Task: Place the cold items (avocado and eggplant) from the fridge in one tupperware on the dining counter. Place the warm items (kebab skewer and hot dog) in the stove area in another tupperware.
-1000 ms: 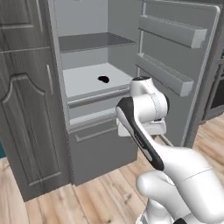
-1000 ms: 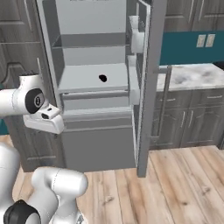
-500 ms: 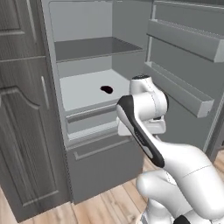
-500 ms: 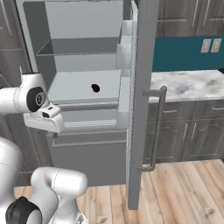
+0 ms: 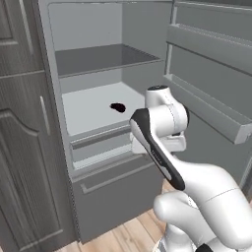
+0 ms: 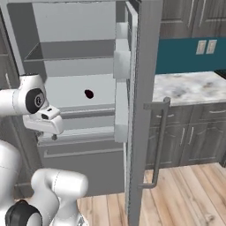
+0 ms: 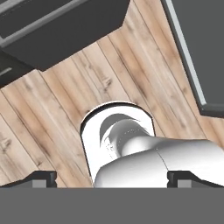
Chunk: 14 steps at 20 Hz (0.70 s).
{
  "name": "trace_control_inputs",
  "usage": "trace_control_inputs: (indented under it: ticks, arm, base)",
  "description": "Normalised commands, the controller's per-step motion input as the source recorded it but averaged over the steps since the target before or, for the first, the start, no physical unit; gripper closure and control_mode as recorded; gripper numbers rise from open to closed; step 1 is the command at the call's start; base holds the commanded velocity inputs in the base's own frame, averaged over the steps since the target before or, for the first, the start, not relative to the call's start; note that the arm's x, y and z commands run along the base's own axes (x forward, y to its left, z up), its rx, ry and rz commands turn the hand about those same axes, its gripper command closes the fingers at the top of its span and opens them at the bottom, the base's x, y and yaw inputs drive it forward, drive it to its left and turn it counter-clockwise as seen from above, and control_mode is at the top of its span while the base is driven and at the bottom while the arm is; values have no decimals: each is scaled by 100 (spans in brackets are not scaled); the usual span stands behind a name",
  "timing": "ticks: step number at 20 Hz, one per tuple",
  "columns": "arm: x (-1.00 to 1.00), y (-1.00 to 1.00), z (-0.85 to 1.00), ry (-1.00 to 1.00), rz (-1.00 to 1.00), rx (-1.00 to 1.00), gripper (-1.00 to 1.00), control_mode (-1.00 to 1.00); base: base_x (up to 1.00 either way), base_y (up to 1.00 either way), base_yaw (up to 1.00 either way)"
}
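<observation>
The fridge (image 5: 98,123) stands open, door (image 6: 143,110) swung out to the right. On the pale middle shelf (image 5: 93,110) lies one small dark item (image 5: 117,107), near the shelf's centre; the right base view shows it as a dark spot (image 6: 88,93) on the same shelf. Its shape is a flattish, slightly elongated blob, almost black. It is too small to tell whether it is the eggplant or the avocado. It rests alone, apart from the shelf walls.

The gripper (image 7: 112,177) hangs in front of the fridge's lower drawers (image 5: 106,147), below the shelf level and outside the compartment, pointing down. The hand view looks at the wooden floor (image 7: 52,100), with the two dark fingertips (image 7: 41,177) at the far left and far right of the bottom edge. The jaws are spread wide, nothing between them, nothing grasped. The dark item lies above and behind the hand, deeper inside the fridge, well apart from the fingers.

The upper shelf (image 5: 106,58) is grey. The door bins (image 5: 206,110) stand to the right of the arm.
</observation>
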Motion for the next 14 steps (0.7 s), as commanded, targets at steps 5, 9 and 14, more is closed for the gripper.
trace_control_inputs:
  ticks: [5, 9, 14]
  arm:
    - [0, 0, 0, 0, 0, 0, -100, 100]
    - [0, 0, 0, 0, 0, 0, -100, 100]
    - [0, 0, 0, 0, 0, 0, -100, 100]
  base:
    - [40, -8, -10]
    - [50, 0, -9]
    - [62, 0, -5]
